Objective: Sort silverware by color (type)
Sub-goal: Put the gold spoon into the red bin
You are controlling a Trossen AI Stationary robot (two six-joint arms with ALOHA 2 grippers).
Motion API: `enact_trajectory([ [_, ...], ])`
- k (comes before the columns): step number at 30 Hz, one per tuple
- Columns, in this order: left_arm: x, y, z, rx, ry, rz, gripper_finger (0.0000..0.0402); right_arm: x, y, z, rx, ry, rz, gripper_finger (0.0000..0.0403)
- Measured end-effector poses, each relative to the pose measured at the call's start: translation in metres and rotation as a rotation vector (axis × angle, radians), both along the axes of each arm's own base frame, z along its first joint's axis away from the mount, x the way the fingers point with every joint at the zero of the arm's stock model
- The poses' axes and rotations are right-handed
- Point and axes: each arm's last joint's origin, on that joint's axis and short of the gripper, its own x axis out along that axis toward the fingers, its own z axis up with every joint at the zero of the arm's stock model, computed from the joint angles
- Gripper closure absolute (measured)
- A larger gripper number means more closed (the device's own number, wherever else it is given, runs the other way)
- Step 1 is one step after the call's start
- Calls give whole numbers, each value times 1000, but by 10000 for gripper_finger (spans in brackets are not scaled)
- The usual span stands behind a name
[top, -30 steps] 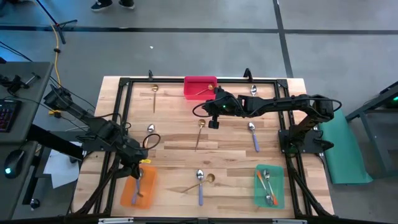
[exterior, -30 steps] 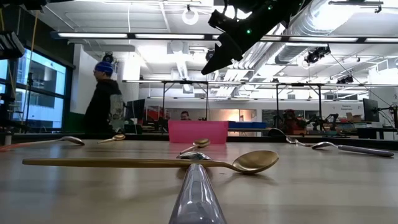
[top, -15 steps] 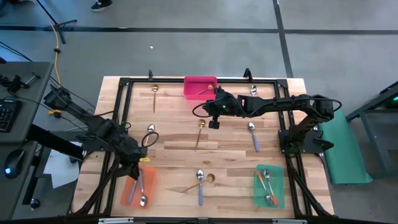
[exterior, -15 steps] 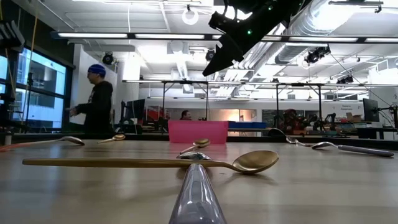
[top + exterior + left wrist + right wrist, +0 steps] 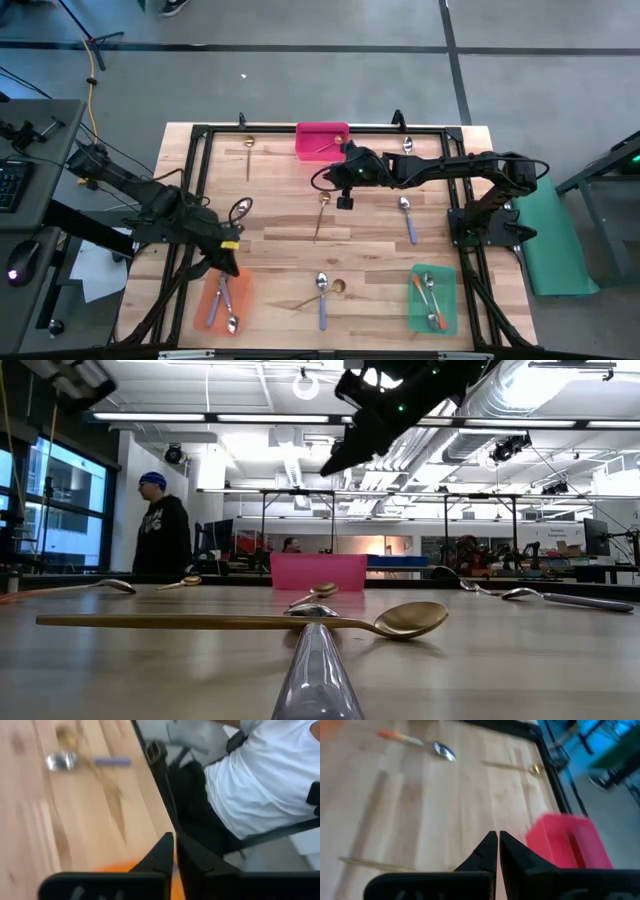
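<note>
Now the left gripper [image 5: 228,262], fingers closed and empty, has lifted off the orange tray [image 5: 209,306] at seven o'clock, spoon [image 5: 224,305] delivered; right fingers closed too.

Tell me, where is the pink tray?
In the high view, the pink tray sits at the table's far edge, near the middle, just beyond the right gripper, with a gold spoon to its left.

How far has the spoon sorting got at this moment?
Partly done. The orange tray holds two purple-handled spoons, the green tray holds orange-handled spoons, and the pink tray a gold one. Both the left gripper and right gripper are shut and empty. About seven spoons remain loose on the table.
</note>
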Motion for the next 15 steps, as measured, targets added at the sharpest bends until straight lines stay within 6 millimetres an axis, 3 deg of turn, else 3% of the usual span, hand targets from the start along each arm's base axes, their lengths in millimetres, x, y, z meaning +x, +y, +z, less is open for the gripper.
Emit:
enact_trajectory([
  [6, 14, 16, -7, 26, -189, -32, 397, 7, 1, -6, 14, -116, 88, 403],
  [15, 33, 51, -40, 110, -433, 125, 401, -20, 0, -52, 89, -417, 115, 403],
])
